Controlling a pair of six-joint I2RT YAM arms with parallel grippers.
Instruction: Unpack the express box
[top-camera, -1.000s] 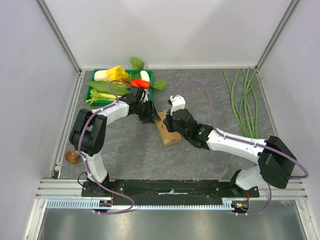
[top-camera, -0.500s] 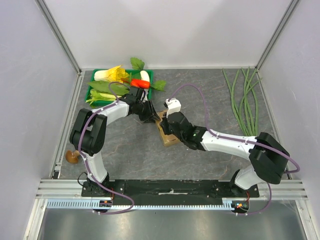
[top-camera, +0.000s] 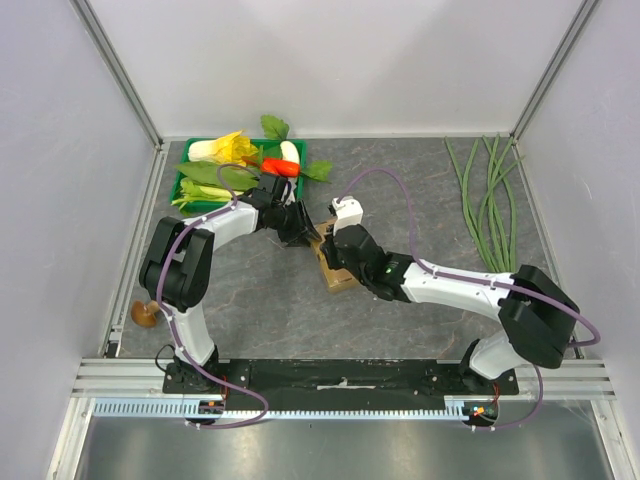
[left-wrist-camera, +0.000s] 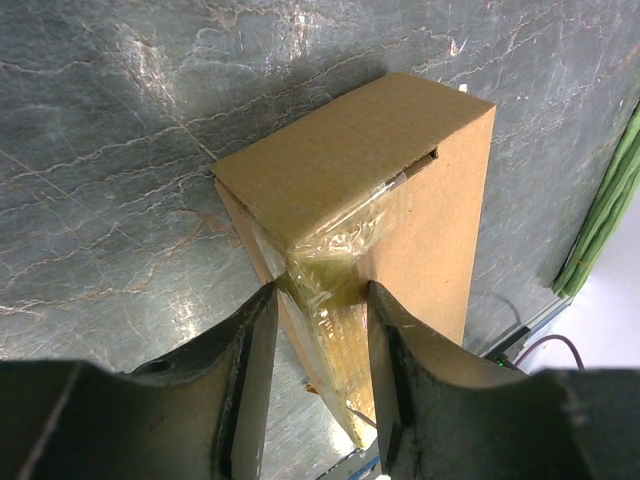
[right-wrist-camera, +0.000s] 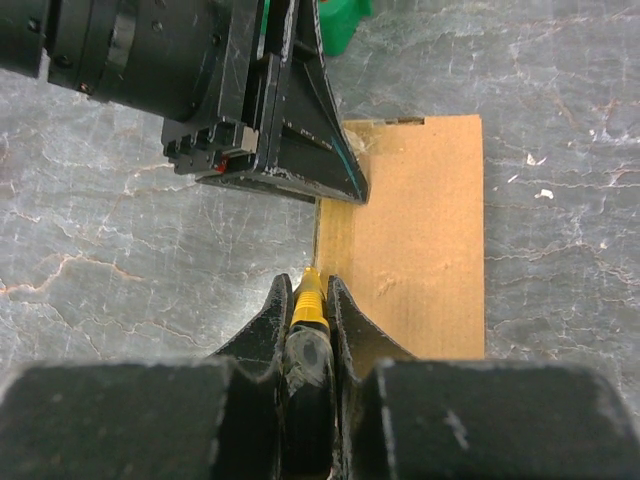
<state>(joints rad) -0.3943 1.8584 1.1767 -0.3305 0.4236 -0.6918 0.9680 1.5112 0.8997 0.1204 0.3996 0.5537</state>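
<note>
On the grey table (top-camera: 250, 300), left gripper (left-wrist-camera: 320, 292) braces express box (left-wrist-camera: 370, 150), right gripper (right-wrist-camera: 307, 283) pinches yellow-tipped tool (right-wrist-camera: 308, 308).

Plain brown express box (left-wrist-camera: 350, 160); grey white-veined table (top-camera: 260, 300); green tray (top-camera: 180, 180); yellow-tipped tool (right-wrist-camera: 308, 295).

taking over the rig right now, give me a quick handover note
Left gripper: part open across the taped end of the express box, apparently bracing it.
Right gripper: shut on a yellow-tipped tool, tip at the box's long edge.
Box: lying on the table between both arms.
Done: box braced, tool in place.
Left: tape is on and flaps are closed; cut the tape, open the flaps, unpack.
</note>
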